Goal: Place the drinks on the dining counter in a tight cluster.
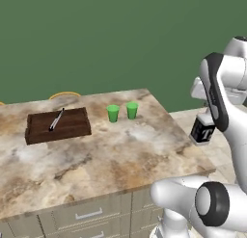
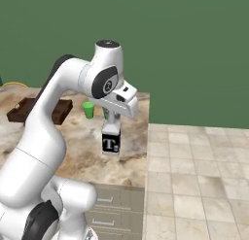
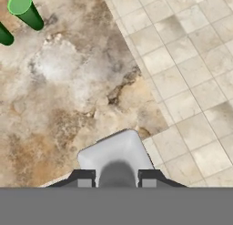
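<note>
Jaws [image 3: 116, 179] clamped on dark bottle [image 2: 111, 141] | white "T" label | held above counter [image 1: 120, 160] edge

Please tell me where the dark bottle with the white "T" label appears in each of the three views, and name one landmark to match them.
Left base view: dark bottle at the right edge, beside the counter's corner.
Right base view: bottle in the centre, under the gripper.
Hand view: its pale top at the bottom centre.
Shared landmark: the green cups, on the counter.
</note>
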Tool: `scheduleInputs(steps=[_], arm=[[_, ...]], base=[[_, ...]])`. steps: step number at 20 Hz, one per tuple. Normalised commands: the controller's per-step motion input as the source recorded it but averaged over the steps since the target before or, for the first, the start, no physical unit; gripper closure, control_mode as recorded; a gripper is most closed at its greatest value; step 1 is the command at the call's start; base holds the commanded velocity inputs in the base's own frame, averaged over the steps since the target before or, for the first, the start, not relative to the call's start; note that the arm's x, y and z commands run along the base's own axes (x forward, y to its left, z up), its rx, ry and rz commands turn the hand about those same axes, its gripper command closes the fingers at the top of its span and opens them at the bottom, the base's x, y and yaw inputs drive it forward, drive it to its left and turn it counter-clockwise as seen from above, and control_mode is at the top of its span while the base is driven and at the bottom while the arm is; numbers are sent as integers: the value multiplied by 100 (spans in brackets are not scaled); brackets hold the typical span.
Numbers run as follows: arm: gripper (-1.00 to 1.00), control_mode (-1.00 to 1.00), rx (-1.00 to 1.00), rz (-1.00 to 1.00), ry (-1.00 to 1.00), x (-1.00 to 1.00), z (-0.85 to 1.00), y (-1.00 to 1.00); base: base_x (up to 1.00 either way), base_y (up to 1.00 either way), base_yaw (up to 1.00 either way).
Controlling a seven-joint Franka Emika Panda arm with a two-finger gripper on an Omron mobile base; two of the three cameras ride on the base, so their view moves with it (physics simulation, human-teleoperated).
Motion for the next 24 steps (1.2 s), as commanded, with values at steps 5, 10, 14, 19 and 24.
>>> scheduleInputs(steps=[5, 10, 14, 19, 24], arm=[[100, 100, 0, 0, 0, 0, 0, 0], [100, -100, 0, 0, 0, 13, -3, 31], [100, -100, 0, 10, 0, 52, -17, 100], [100, -100, 0, 7, 3, 52, -9, 85], [100, -100, 0, 2, 14, 58, -40, 29]], base=[[0, 0, 0], [0, 2, 0], [0, 0, 0], [0, 0, 0], [0, 0, 0]])
